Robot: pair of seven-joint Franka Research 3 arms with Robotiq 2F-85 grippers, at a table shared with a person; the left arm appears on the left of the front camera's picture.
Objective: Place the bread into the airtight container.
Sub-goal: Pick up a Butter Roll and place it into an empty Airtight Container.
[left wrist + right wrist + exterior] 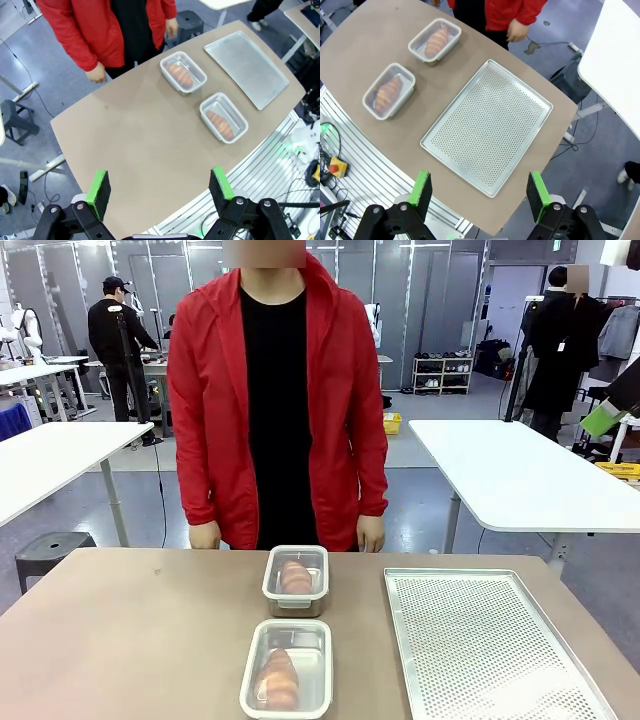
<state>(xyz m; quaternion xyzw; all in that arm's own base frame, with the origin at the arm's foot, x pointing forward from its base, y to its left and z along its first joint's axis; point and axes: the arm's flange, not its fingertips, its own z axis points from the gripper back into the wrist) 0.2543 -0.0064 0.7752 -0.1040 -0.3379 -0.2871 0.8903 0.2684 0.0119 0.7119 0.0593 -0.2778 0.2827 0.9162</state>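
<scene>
Two clear airtight containers stand on the brown table, each with a golden bread roll inside. The far container sits near the person. The near container holds a bread roll; the far one holds another roll. My left gripper hovers open high above the table's bare left part. My right gripper hangs open high above the tray.
A perforated metal tray lies bare on the table's right side. A person in a red jacket stands at the far edge, hands down by the table. Bare tabletop spreads to the left.
</scene>
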